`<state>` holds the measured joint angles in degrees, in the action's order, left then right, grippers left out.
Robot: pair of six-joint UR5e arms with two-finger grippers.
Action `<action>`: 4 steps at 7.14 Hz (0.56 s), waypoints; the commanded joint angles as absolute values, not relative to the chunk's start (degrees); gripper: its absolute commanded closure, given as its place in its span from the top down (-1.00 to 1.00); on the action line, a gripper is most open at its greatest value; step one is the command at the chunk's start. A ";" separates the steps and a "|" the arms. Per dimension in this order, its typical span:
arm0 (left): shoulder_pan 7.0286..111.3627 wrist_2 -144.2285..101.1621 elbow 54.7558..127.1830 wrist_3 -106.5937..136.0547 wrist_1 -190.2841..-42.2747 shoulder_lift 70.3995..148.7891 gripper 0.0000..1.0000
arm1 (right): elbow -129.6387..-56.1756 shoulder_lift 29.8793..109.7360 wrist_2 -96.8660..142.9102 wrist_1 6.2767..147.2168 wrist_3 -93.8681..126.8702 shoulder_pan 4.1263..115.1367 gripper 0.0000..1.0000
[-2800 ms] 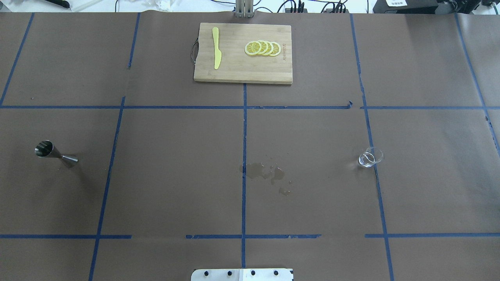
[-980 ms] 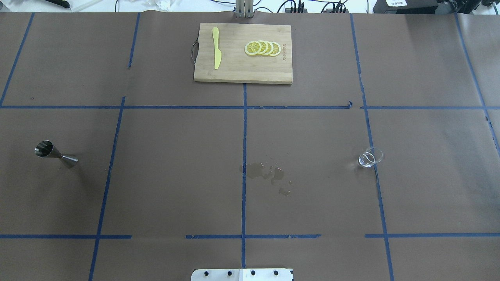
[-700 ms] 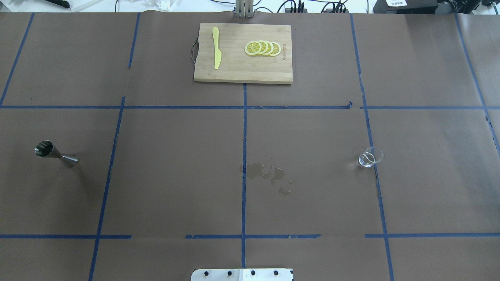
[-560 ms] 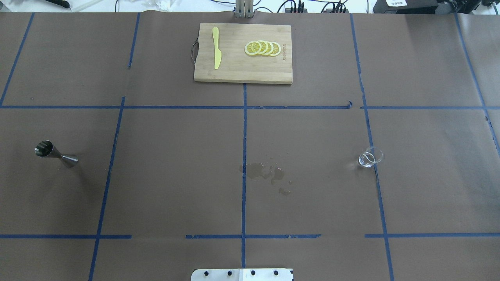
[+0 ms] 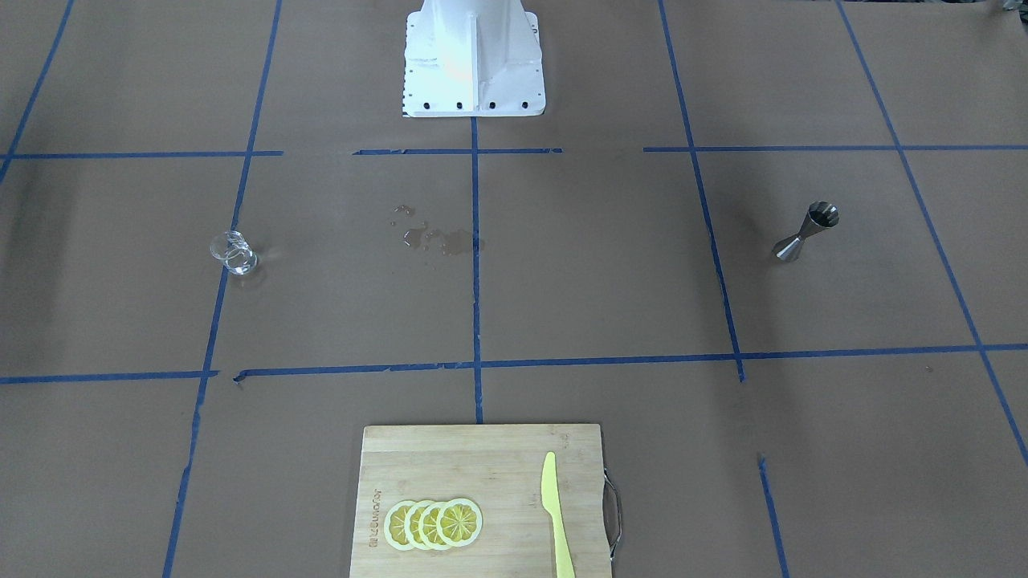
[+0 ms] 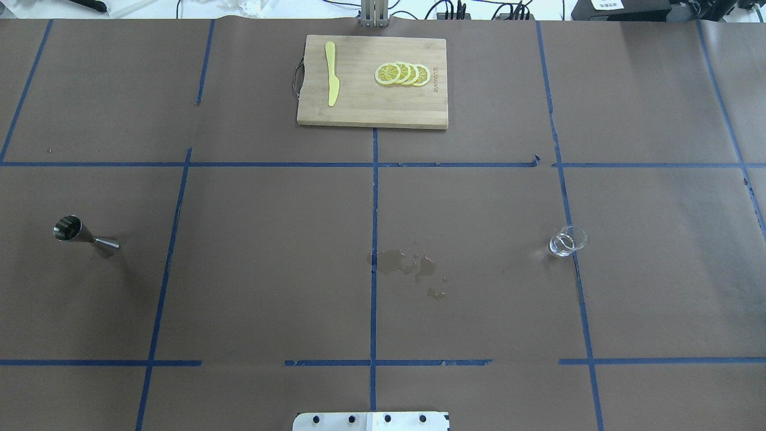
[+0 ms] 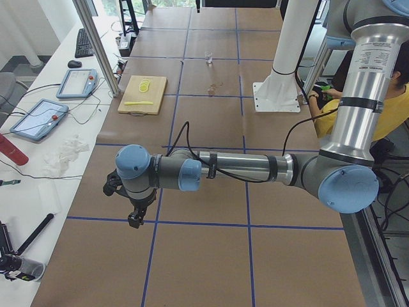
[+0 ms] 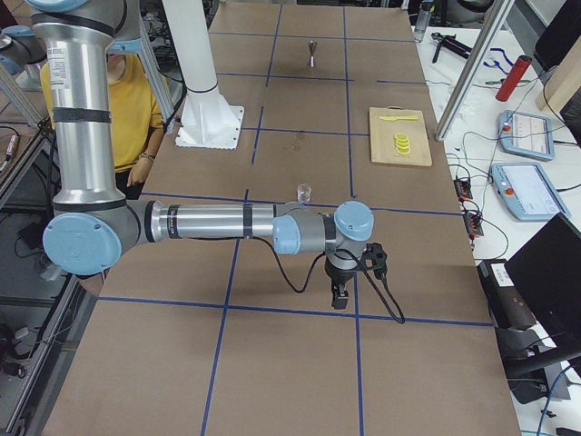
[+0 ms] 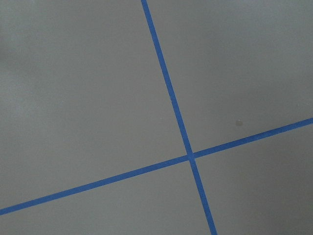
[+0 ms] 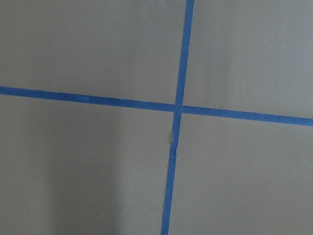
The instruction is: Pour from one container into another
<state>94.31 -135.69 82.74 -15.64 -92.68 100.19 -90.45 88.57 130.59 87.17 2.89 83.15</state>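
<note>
The small clear glass cup (image 6: 567, 241) stands upright on a blue tape line at the table's right; it also shows as the glass cup (image 5: 233, 252). The steel hourglass jigger (image 6: 87, 237) stands upright far off at the table's left, seen also as the jigger (image 5: 805, 231). Neither gripper appears in the overhead or front views. My left gripper (image 7: 134, 220) hangs over the table's left end, and my right gripper (image 8: 338, 298) over the right end, beyond the cup. I cannot tell whether either is open or shut. Both wrist views show only brown paper and tape.
A wet spill (image 6: 402, 263) marks the paper near the table's middle. At the far edge lies a wooden cutting board (image 6: 372, 108) with lemon slices (image 6: 402, 73) and a yellow knife (image 6: 331, 73). The white robot base (image 5: 472, 56) stands at the near edge.
</note>
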 commanded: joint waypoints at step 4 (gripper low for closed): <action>94.22 -135.70 83.84 -15.56 -92.38 100.81 1.00 | -90.27 87.80 131.04 87.27 3.16 83.14 1.00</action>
